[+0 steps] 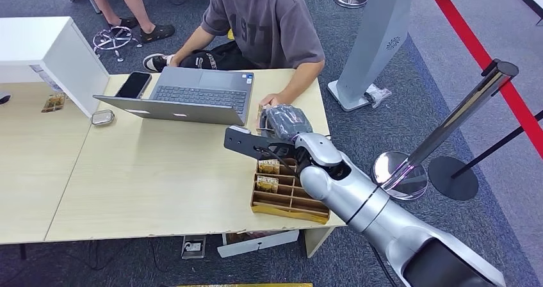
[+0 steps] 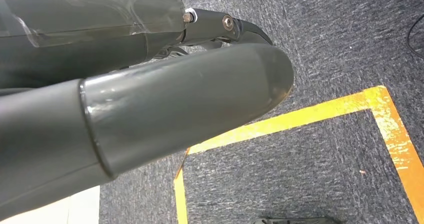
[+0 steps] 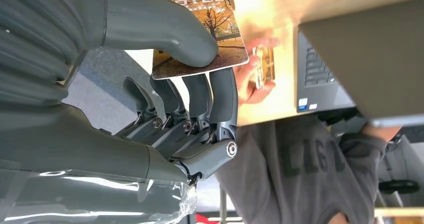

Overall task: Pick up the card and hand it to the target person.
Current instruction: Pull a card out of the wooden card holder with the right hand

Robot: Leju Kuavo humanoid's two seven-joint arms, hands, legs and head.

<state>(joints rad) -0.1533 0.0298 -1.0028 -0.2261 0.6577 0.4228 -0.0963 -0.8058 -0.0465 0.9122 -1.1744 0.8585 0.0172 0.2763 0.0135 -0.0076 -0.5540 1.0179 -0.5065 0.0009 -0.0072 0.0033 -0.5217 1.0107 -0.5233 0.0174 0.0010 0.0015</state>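
Card (image 3: 200,39) sits pinched between the right hand's (image 3: 165,89) thumb on its printed face and the fingers (image 3: 220,99) beneath, flat and offered outward. It hangs over the tray (image 1: 282,204) at the bench (image 1: 147,178) corner, just short of the person's hand (image 1: 270,101), which already holds another card beside the laptop (image 1: 192,95). Left hand (image 2: 150,109) hangs over carpet; whether it is spread I cannot tell.

The card (image 3: 200,44) is partly covered by the right hand's (image 3: 165,84) thumb; its print cut off.
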